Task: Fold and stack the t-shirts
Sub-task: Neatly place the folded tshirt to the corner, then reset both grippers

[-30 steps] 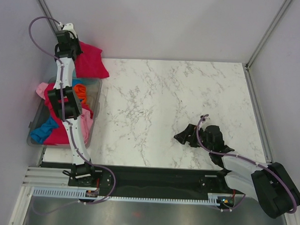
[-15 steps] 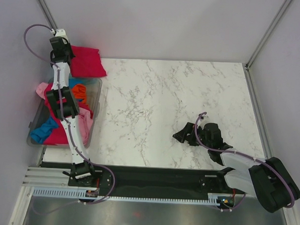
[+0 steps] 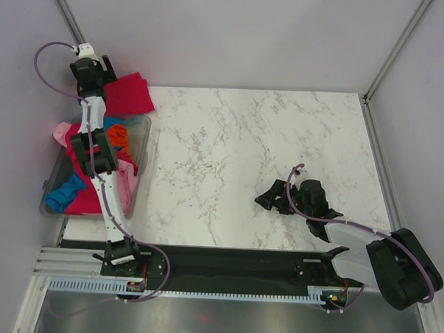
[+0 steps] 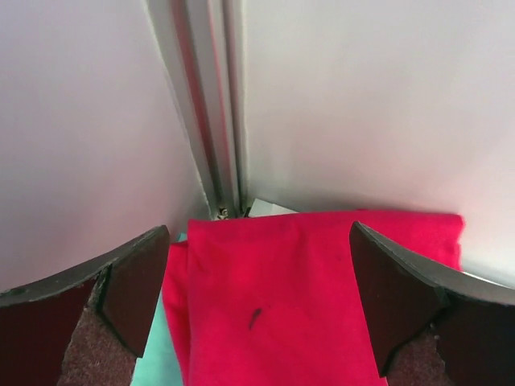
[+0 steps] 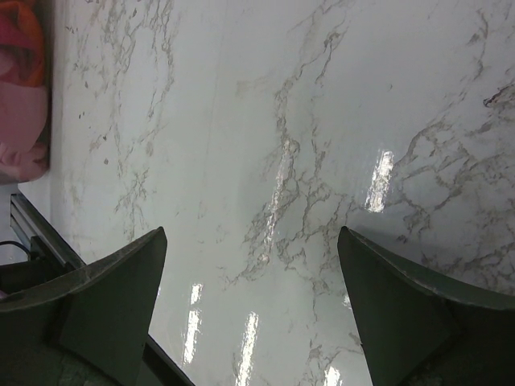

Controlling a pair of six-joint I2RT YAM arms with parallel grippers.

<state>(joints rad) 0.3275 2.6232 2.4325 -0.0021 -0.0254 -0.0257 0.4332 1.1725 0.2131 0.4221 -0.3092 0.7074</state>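
I find the crimson t-shirt (image 3: 131,95) folded flat and smooth at the far-left corner of the surface (image 3: 267,139), with one small dark fleck on its top. The left end effector (image 4: 257,233) hangs over it, jaws wide apart, gripping nothing. The right end effector (image 5: 249,233) is likewise open above bare marble. A pink t-shirt (image 3: 61,132), an orange t-shirt (image 3: 119,136) and a blue t-shirt (image 3: 64,193) lie crumpled in the clear bin (image 3: 145,145).

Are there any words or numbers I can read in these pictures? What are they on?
None: no word, number, label or sign can be read in any view.
The red shirt is plain, with only a small dark mark that is not a letter.
The shirts in the bin show no print.
The table has only grey marble veins.
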